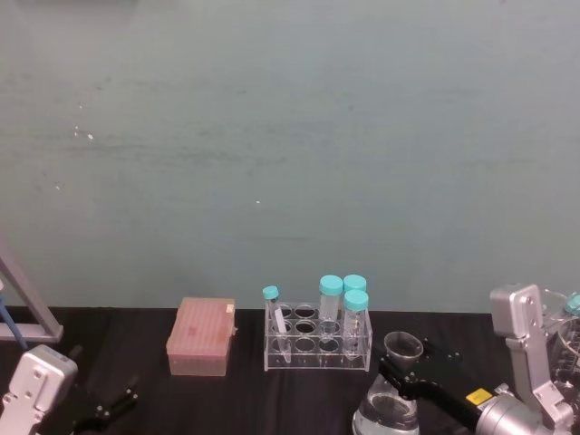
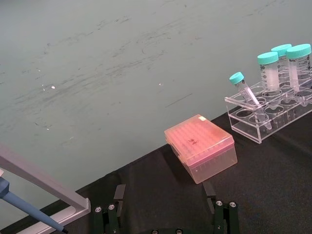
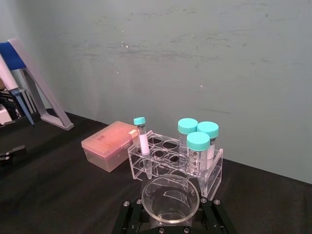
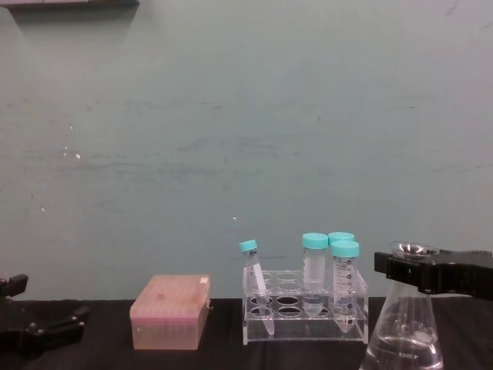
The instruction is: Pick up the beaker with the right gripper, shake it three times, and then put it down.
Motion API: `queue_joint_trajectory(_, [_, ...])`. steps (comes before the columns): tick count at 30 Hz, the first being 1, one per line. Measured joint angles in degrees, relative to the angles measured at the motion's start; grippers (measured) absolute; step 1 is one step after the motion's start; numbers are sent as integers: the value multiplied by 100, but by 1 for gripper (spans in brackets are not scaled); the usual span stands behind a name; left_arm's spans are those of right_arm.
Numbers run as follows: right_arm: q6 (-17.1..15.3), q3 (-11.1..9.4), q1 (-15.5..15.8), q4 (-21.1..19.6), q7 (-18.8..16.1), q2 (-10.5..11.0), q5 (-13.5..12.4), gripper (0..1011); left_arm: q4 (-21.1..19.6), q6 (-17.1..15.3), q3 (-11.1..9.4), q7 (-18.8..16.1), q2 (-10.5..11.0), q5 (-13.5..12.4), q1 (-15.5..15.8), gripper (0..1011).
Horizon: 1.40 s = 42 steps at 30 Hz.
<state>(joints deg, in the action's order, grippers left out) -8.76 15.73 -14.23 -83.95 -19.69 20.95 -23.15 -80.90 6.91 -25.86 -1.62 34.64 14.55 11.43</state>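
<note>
One arm working: right gripper (image 4: pixel 410 274) pinching beaker (image 4: pixel 404 335) neck under rim; beaker just right of tube rack (image 4: pixel 304 320). Base contact with surface (image 1: pixel 299 399): cannot tell. Judgement: lift clear of rack first, shake short, upright, grip firm. Idle: left gripper (image 1: pixel 111 404) spread, far left of rack.

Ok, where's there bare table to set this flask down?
Bare black table lies in front of the pink box and tube rack, and between that box and the left claw. Crowded at right: the right claw and flask sit close to the rack.
</note>
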Motion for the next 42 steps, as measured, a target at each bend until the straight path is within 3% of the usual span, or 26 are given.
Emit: queue_joint_trajectory(42, [-46, 175, -244, 311, 86, -107, -1, 476, 0, 0, 0, 0, 0, 0, 0, 1000])
